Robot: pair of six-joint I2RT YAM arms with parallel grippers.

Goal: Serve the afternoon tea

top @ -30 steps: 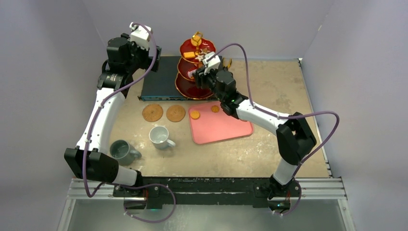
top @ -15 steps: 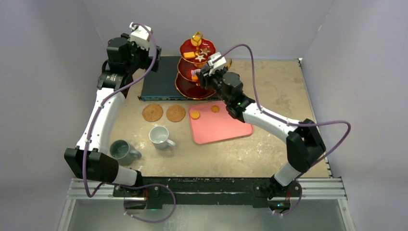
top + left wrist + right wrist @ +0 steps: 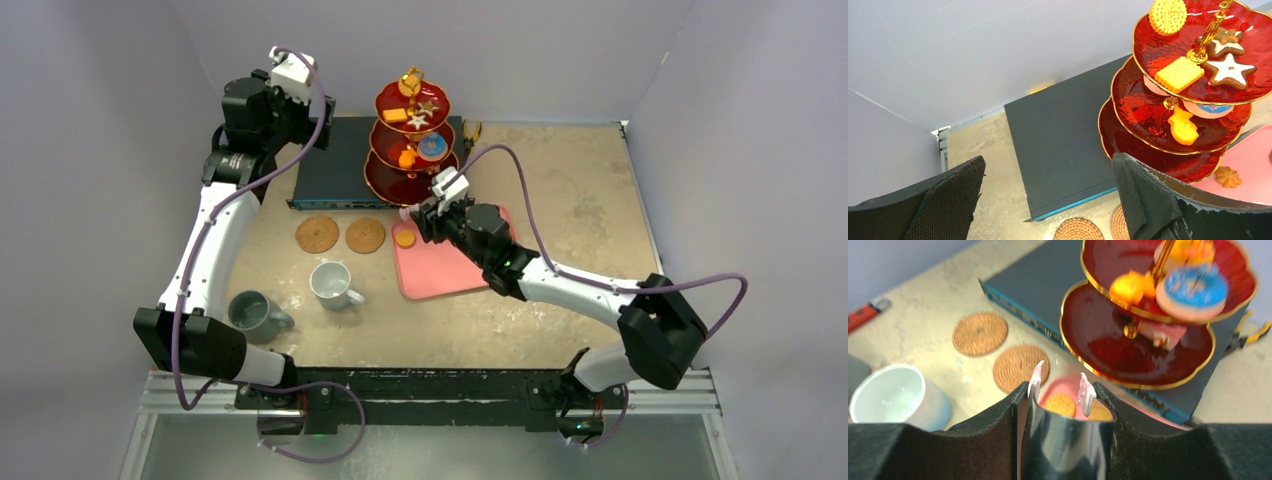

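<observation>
Now, left gripper point(image 3: 1048, 165): fingers spread wide with nothing between them, held high over the far left of the table point(image 3: 580, 200), facing the red stand point(image 3: 388, 186).
right gripper point(image 3: 413, 213): fingers closed against a shiny metal tool point(image 3: 1063, 440) whose two pale tips stick out ahead; it is held well above the far left corner of the pink tray point(image 3: 450, 280).
red stand: three tiers and a gold handle, upright at the far side, on top of the dark flat box point(image 3: 335, 165).
top tier: round yellow biscuit point(image 3: 1168, 15), square yellow biscuit point(image 3: 1179, 74), white star point(image 3: 1230, 67), brown iced cookie point(image 3: 1225, 37).
middle tier: orange pastry point(image 3: 1182, 125), blue doughnut point(image 3: 1193, 287); bottom tier: pink-and-white piece point(image 3: 1158, 332).
pink tray: a round biscuit point(image 3: 404, 238) lies near its left edge, just ahead of the tool's tips; a small flower-shaped cookie point(image 3: 1228, 176) lies near the stand's foot.
cork coasters point(image 3: 317, 234) point(image 3: 365, 235): side by side on the table, left of the tray, in front of the box.
white mug point(image 3: 330, 283): upright on the table, just nearer than the coasters, apart from them.
grey mug point(image 3: 255, 313): upright near the left arm's base, well apart from the coasters.
</observation>
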